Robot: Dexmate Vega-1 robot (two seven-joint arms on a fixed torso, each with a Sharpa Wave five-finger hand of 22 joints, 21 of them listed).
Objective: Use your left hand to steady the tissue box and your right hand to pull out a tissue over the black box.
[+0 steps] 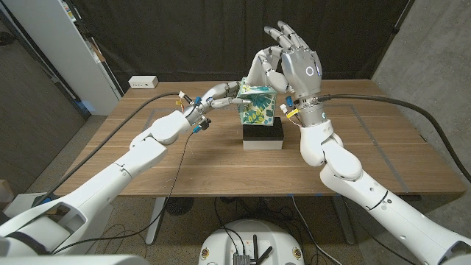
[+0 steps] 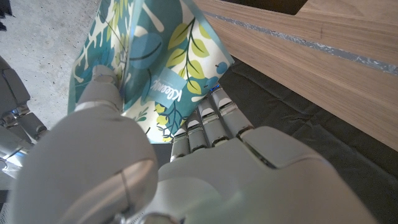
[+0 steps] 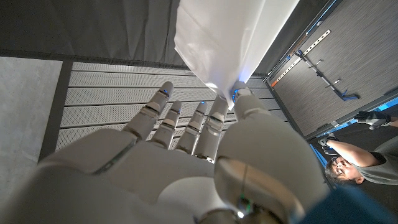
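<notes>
- Left hand [image 1: 208, 100] fingers grasp tissue box [image 1: 257, 105], steadied on black box [image 1: 263, 135].
- Right hand [image 1: 288, 65] fingers pinch tissue [image 3: 229, 38], raised above; looks partly pulled out.

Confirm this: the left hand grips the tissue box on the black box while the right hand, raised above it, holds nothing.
Not quite. The right hand is not empty: the right wrist view shows it pinching a white tissue. The rest holds: the left hand grips the tissue box, which stands on the black box, with the right hand raised above it.
</notes>
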